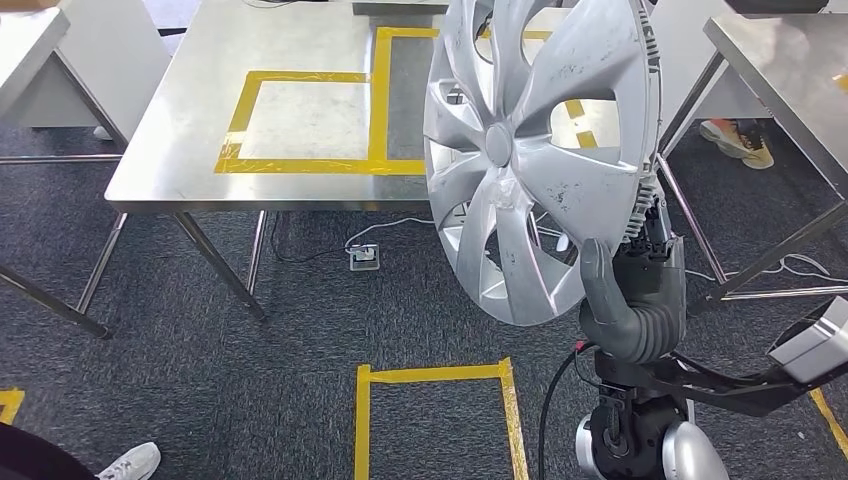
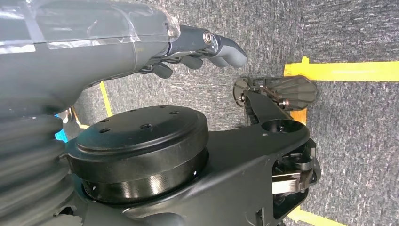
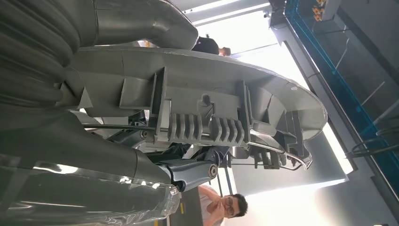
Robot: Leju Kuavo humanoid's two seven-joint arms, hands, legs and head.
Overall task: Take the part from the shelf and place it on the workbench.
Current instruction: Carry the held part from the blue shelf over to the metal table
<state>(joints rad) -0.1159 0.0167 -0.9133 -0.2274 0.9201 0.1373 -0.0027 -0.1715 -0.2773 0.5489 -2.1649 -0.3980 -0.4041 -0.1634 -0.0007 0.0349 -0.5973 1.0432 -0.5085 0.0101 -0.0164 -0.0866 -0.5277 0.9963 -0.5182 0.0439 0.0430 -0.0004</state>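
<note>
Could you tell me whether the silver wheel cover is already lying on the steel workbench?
No, the silver plastic wheel cover is upright in the air, gripped by the right hand.

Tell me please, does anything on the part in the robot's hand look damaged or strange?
Yes. The silver hubcap, gripped at its lower edge by the right hand, has clear tape stuck below its hub, and dark scuffs speckle its spokes, so it looks worn. It is upright and slightly tilted, not flat. No crack is visible.
</note>
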